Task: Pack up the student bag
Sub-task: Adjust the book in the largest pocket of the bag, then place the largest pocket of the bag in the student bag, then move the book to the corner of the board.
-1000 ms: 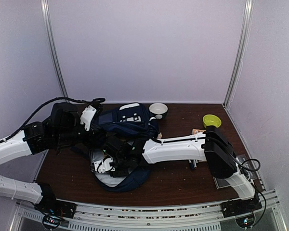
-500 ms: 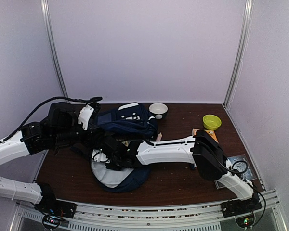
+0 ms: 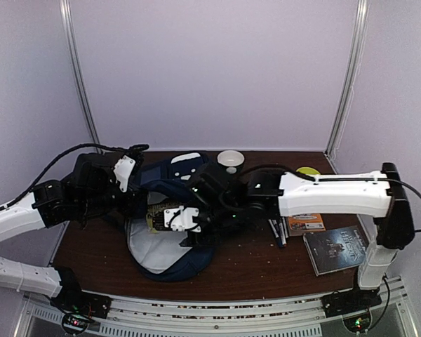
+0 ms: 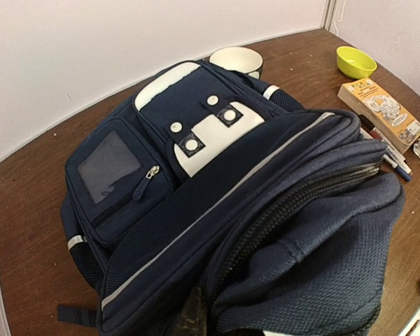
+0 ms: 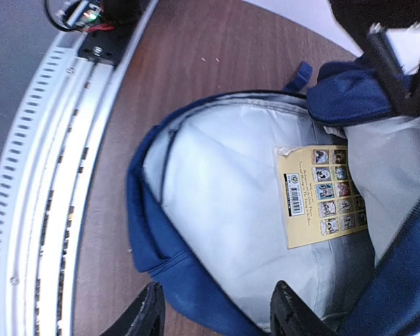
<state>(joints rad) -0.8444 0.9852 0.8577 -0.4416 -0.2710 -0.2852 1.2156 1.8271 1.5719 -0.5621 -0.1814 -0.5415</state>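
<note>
Right claw (image 5: 218,302) spread above one student bag (image 5: 217,199).

In the right wrist view the student bag (image 5: 217,210) gapes at centre: lining bare left, yellow booklet (image 5: 320,194) flat at right.

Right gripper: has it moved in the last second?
Yes. The right gripper has shifted right and away from the near rail, toward the white bowl, and hangs above the bag's open mouth.

The student bag (image 3: 174,265) lies left on the brown table (image 3: 259,265). A white bowl (image 3: 230,159) sits far; an orange book (image 3: 306,223) and pens (image 3: 278,232) lie right.
</note>
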